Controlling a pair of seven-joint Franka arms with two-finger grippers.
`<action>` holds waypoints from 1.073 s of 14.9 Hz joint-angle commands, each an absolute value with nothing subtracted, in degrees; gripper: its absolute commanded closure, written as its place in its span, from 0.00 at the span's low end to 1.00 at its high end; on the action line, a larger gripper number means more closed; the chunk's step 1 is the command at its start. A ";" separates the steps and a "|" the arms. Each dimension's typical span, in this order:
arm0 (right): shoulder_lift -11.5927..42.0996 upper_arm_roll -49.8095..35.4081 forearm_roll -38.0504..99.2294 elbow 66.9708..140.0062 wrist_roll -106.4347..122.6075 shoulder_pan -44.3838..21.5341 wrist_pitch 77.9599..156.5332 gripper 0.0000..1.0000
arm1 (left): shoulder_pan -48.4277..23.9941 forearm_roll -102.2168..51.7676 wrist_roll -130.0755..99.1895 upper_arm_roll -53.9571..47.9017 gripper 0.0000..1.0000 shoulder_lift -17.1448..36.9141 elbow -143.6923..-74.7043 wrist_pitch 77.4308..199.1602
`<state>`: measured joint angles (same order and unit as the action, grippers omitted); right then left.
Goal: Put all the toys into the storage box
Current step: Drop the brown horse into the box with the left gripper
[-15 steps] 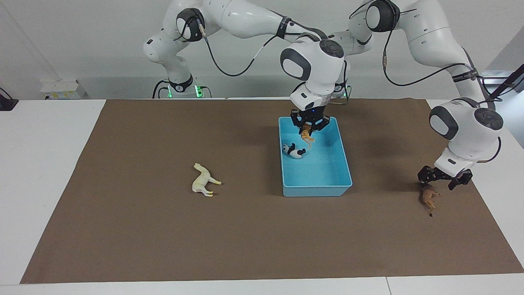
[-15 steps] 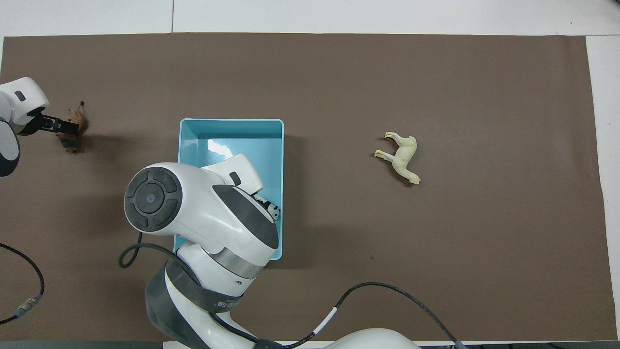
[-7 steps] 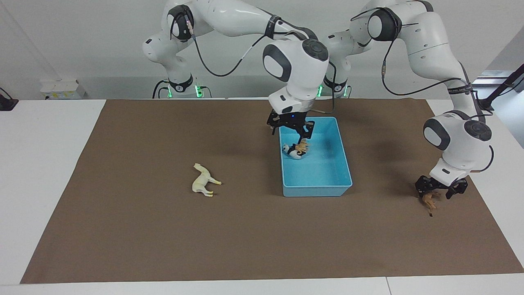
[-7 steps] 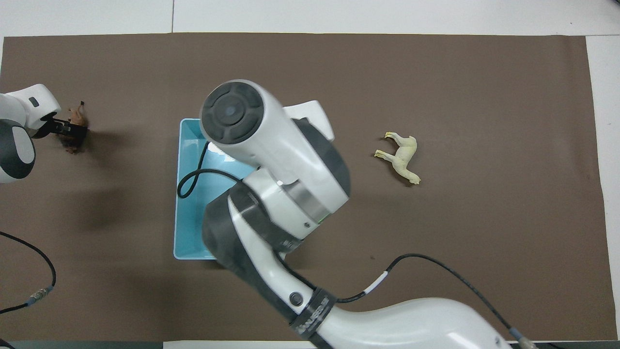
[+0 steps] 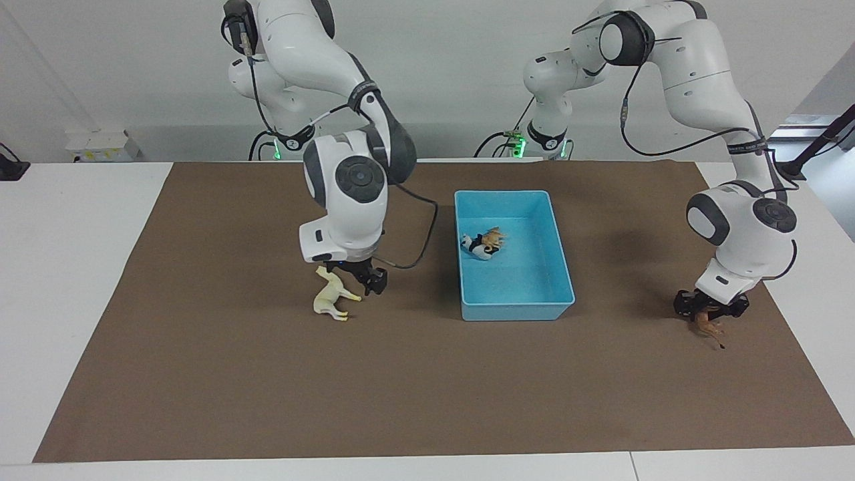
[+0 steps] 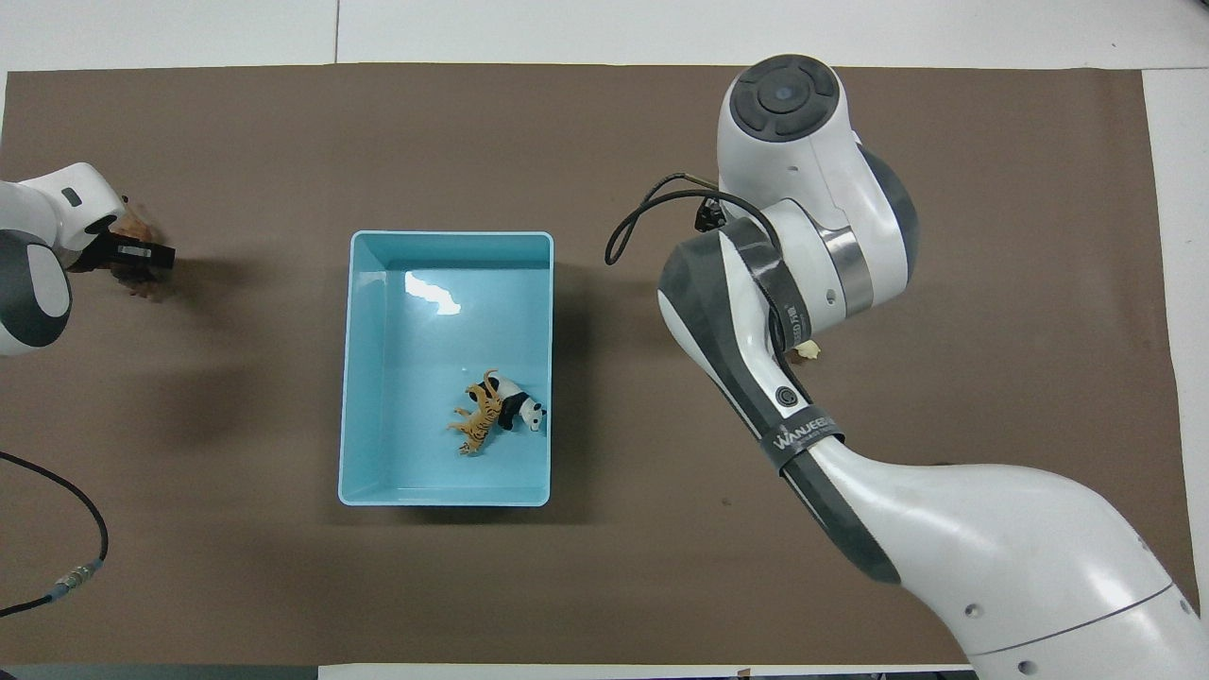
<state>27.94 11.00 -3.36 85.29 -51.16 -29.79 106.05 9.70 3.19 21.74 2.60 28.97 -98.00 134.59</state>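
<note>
From the facing view, the right claw [image 5: 364, 277] hangs open just over the horse [image 5: 332, 295], which lies on its side on the counter [image 5: 200, 374], long axis slanting away from the robots; the left claw [image 5: 709, 307] is closed down on the lion [image 5: 708, 326] at the left arm's end. From overhead, tiger [image 6: 480, 421] and panda [image 6: 515, 412] lie touching in the box [image 6: 378, 283], the right arm hides nearly all the horse, and its band reads "WANJEER", partly legible.
</note>
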 commanded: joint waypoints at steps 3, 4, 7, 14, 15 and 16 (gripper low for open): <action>20.57 10.28 -4.48 100.63 -43.69 -25.23 117.67 0.00 | -2.78 3.08 -1.78 3.08 1.00 16.02 -94.92 114.11; 20.31 10.28 -4.40 102.72 -41.77 -24.96 119.86 0.00 | -6.55 3.25 -7.33 3.08 1.00 14.34 -94.92 110.95; 18.02 10.20 -4.22 111.51 -34.20 -24.26 129.51 0.00 | -15.79 3.34 -18.69 2.99 0.35 11.17 -95.53 105.05; 18.37 10.11 -3.87 114.24 -31.47 -25.23 136.12 0.00 | -20.40 3.34 -19.28 3.25 0.00 9.93 -95.45 100.02; 18.37 10.11 -3.95 116.08 -30.94 -25.05 139.10 0.00 | -18.04 3.43 -15.59 3.77 0.00 9.76 -94.23 100.11; 18.20 10.11 -3.96 117.15 -30.85 -24.96 140.44 0.00 | -15.67 3.51 -12.51 3.78 0.00 9.76 -92.91 100.11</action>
